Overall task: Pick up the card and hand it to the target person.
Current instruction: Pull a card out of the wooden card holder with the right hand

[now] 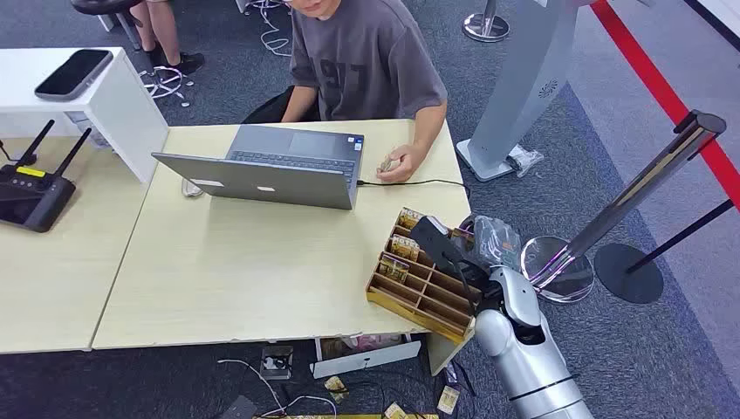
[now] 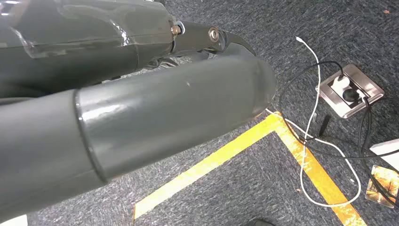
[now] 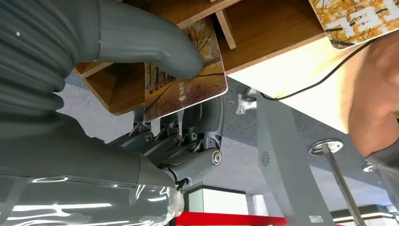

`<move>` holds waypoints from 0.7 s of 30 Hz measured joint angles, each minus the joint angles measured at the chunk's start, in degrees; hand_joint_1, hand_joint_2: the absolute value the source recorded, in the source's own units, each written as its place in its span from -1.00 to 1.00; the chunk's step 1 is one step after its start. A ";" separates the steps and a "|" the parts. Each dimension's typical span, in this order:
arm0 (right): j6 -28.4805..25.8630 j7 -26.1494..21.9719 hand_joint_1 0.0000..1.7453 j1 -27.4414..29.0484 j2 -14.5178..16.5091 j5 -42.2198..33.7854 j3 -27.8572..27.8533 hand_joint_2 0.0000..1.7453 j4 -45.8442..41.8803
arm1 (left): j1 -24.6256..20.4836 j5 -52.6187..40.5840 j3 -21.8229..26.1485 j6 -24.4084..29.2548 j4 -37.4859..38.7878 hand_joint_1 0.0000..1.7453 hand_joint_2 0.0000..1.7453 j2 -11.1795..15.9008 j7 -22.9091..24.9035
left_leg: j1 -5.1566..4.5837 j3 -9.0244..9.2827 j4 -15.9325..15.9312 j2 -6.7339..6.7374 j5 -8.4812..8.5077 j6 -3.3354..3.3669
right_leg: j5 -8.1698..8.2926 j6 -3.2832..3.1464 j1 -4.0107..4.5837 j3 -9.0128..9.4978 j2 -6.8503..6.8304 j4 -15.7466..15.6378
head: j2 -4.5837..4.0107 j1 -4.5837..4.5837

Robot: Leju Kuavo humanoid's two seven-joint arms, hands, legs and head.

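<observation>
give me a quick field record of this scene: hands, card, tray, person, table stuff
right hand: pinches the card between thumb and fingers, above the tray
card: autumn-tree print, held in the right hand
tray: wooden divided tray at the table's near right corner, more cards in its slots
left hand: hangs over carpet with a yellow line and cables; grip unclear
person: seated behind the table, hand beside the laptop
table items: open laptop; handheld remote controller on the adjoining table
</observation>
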 joint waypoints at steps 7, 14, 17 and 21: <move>-0.08 -0.01 0.44 0.01 0.00 0.02 0.03 1.00 0.00 | 0.00 0.02 0.00 -0.10 0.00 -1.00 -1.00 0.00 0.05 | 0.00 0.01 0.00 0.00 0.00 0.00 | 0.00 0.00 0.00 0.00 0.00 0.00 | 0.00 0.00; -0.09 -0.01 0.31 0.01 0.00 0.03 0.00 1.00 0.00 | 0.00 0.02 0.00 -0.18 0.00 -1.00 -1.00 0.00 -0.03 | 0.00 0.01 0.00 0.00 0.00 0.00 | 0.00 0.00 0.00 0.00 0.00 0.00 | 0.00 0.00; -0.10 0.01 0.25 0.01 0.00 0.07 -0.01 1.00 -0.03 | 0.00 0.02 0.00 -0.17 0.00 -1.00 -1.00 0.00 -0.03 | 0.00 0.01 0.00 0.00 0.00 0.00 | 0.00 0.00 0.00 0.00 0.00 0.00 | 0.00 0.00; -0.13 0.09 0.25 0.08 0.00 0.21 -0.03 1.00 -0.32 | 0.00 0.02 0.00 -0.16 0.00 -1.00 -1.00 0.00 -0.03 | 0.00 0.01 0.00 0.00 0.00 0.00 | 0.00 0.00 0.00 0.00 0.00 0.00 | 0.00 0.00</move>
